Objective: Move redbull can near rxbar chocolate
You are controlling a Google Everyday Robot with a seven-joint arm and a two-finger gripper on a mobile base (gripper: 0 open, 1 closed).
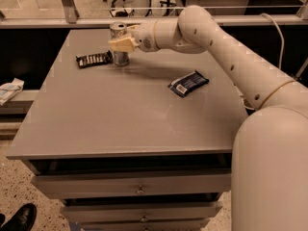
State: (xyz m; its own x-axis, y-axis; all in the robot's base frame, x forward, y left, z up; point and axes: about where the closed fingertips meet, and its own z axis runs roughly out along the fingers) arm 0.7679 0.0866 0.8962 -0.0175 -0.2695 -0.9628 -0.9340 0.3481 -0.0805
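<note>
Camera view — gripper (121, 44) around redbull can (120, 59)

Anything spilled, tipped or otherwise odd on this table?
Nothing stands out. The redbull can stands upright beside the rxbar chocolate, with the gripper at it; the blue-wrapped bar lies flat, apart.

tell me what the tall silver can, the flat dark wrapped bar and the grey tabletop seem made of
The tall silver can: metal, likely aluminium, judging by its shiny silver top. The flat dark wrapped bar: probably plastic film; pale print, slight sheen. The grey tabletop: smooth matte laminate or painted metal, unclear which. The cream gripper, seemingly plastic, is releasing the can.
</note>
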